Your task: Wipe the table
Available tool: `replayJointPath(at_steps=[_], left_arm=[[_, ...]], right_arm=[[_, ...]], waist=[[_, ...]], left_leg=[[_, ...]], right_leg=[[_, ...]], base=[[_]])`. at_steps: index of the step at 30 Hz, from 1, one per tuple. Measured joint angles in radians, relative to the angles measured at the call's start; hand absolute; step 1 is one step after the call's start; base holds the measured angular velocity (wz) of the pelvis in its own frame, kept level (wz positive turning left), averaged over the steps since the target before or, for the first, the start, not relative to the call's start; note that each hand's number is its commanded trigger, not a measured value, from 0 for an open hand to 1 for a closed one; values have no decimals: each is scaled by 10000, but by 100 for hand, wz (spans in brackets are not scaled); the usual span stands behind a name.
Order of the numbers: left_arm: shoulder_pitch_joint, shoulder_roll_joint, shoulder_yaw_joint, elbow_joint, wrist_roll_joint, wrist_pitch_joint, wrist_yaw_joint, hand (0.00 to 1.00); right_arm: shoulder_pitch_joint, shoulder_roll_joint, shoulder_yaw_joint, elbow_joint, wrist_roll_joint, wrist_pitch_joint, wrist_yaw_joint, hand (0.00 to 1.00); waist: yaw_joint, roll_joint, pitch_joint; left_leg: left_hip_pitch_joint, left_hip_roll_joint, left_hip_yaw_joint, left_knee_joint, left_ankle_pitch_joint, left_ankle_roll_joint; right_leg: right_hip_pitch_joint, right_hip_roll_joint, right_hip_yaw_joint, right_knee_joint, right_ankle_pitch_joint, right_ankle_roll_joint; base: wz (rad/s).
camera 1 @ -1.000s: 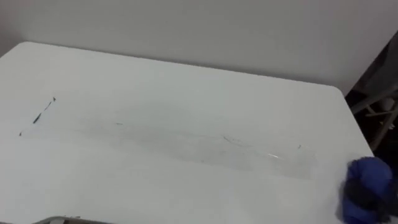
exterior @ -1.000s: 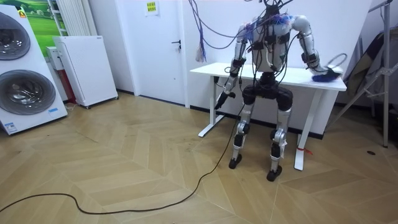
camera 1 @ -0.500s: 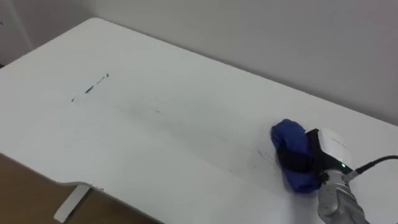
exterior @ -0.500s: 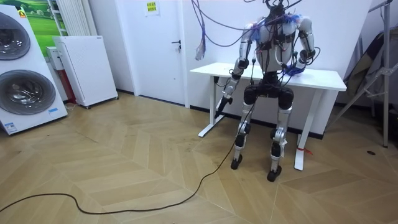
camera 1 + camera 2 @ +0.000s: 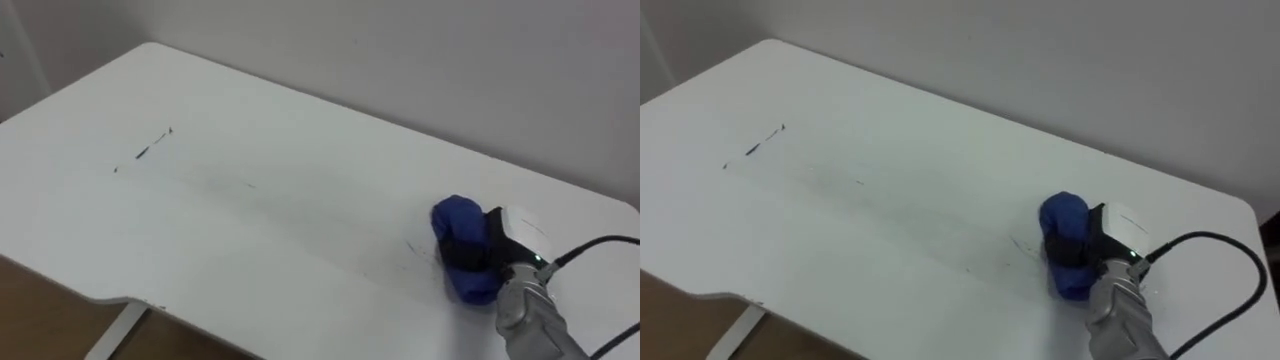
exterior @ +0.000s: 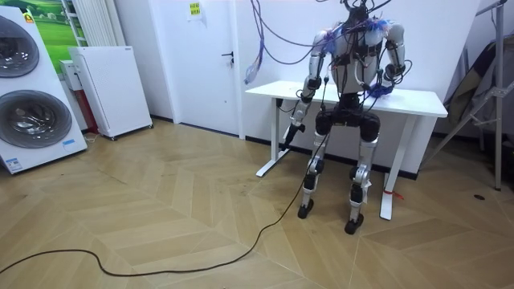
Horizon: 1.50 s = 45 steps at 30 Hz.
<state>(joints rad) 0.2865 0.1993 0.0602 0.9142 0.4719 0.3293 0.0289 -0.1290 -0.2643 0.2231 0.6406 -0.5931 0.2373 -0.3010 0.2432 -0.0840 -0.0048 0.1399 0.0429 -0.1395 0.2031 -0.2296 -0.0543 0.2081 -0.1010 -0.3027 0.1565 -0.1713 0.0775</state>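
I see the right hand (image 5: 497, 258) clamped round a crumpled blue cloth (image 5: 456, 222), which rests on the white rectangular table (image 5: 300, 140) towards its right end, about midway between the front and back edges. Short dark marks (image 5: 150, 148) lie near the left end, and fainter dark scribbles (image 5: 415, 250) sit just left of the cloth. The left hand (image 6: 291, 128) hangs below the table's front edge; it is open.

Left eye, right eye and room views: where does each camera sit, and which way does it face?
Left eye view: on the head, looking down at the white table; right hand gripping the blue cloth.
Right eye view: same head, slightly to the side; same scene.
Room view: standing off behind the robot, facing its back; left hand hangs below the tabletop.
Shared: table, cloth, right hand.
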Motion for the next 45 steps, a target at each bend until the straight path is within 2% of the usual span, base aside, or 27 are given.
replayJointPath(at_steps=[2,4,5,6,7,8,10,12,14,17,21,26,32,36,43,44,45], left_arm=[[55,-6,-3,-5,-1,3,-1,0],[178,-3,-59,-2,1,-2,0,0],[202,-1,-63,-2,1,-3,0,0],[201,0,-63,-2,2,-6,0,0],[203,-4,-64,-14,15,-11,-2,0],[213,-5,-69,-20,27,-14,-17,0],[192,-1,-74,-23,28,-38,-32,0],[114,-2,-109,-23,24,-90,-32,0],[-88,-3,-165,-23,18,-234,-24,0],[-392,-20,-273,-69,0,-525,0,0],[-592,-133,-283,-391,8,-744,74,0],[-626,-308,-345,-931,-75,-803,226,0],[-765,-317,-508,-1102,-303,-1138,468,0],[-760,-327,-528,-1099,-576,-1181,540,0],[-756,-302,-324,-1108,-1107,-1373,289,0],[-757,-298,-322,-1108,-1279,-1375,218,0],[-756,-298,-320,-1108,-1298,-1376,171,0]], right_arm=[[248,11,-128,-115,19,-150,-44,100],[342,9,-115,58,22,-488,-234,100],[449,9,-143,103,28,-687,-425,94],[509,9,-159,104,33,-761,-521,72],[645,7,-212,104,117,-936,-715,22],[784,7,-288,104,138,-1132,-864,0],[940,6,-323,98,203,-1311,-1099,0],[1006,4,-320,131,378,-1401,-1255,0],[1140,-77,-271,135,148,-1553,-1451,0],[1104,-67,-257,131,-224,-1656,-1475,0],[1372,-8,-257,-328,-399,-1736,-1607,0],[1933,20,-259,-1372,-403,-1768,-1650,0],[2110,64,-269,-1893,-395,-1826,-1535,0],[2438,58,-296,-2656,-356,-1825,-1380,0],[2505,49,-542,-3299,-360,-1739,-650,0],[2505,48,-584,-3397,-360,-1708,-503,69],[2500,48,-621,-3437,-360,-1708,-419,100]], waist=[[-35,5,1],[-200,48,13],[-248,70,1],[-264,79,1],[-327,105,-5],[-472,132,-11],[-603,214,-32],[-775,326,-16],[-877,479,-44],[-992,568,-49],[-1031,562,-49],[-1215,564,-49],[-1350,573,-55],[-1511,579,-59],[-1629,615,-73],[-1669,616,-69],[-1690,620,-65]], left_leg=[[20,-1,0,-25,-4,7],[113,-1,-8,-48,-11,19],[128,-1,-10,-42,-33,34],[128,-1,-10,-39,-38,38],[125,-5,-9,-33,-42,42],[122,-17,-10,-25,-41,42],[130,-20,-1,-22,-42,43],[183,-20,10,-26,-40,45],[276,-20,69,-38,-41,46],[279,-19,139,-31,-40,45],[289,-20,321,-41,-42,49],[265,-19,435,-69,-47,57],[249,-9,552,-159,-48,64],[174,-9,654,-178,-45,69],[116,-9,863,-152,-28,97],[115,-9,887,-149,-28,97],[114,-9,898,-151,-28,97]], right_leg=[[34,2,-18,-21,-2,3],[132,3,-32,-44,-5,7],[168,2,-54,-49,-16,25],[178,1,-52,-50,-16,25],[201,-5,-76,-54,-15,26],[223,-20,-97,-58,-17,27],[246,-22,-80,-57,-18,31],[318,-22,-73,-61,-19,31],[352,-24,-27,-64,-36,59],[357,-26,56,-74,-51,78],[278,-25,380,-74,-65,81],[162,-24,542,-61,-66,82],[10,-24,684,-37,-66,82],[-33,-24,801,-28,-65,80],[-188,-44,916,-9,-65,80],[-195,-46,939,-9,-65,81],[-197,-47,959,-7,-65,81]], base=[[0],[5],[5],[6],[11],[11],[4],[-2],[-2],[0],[-13],[-9],[-7],[-4],[-4],[0],[-5]])
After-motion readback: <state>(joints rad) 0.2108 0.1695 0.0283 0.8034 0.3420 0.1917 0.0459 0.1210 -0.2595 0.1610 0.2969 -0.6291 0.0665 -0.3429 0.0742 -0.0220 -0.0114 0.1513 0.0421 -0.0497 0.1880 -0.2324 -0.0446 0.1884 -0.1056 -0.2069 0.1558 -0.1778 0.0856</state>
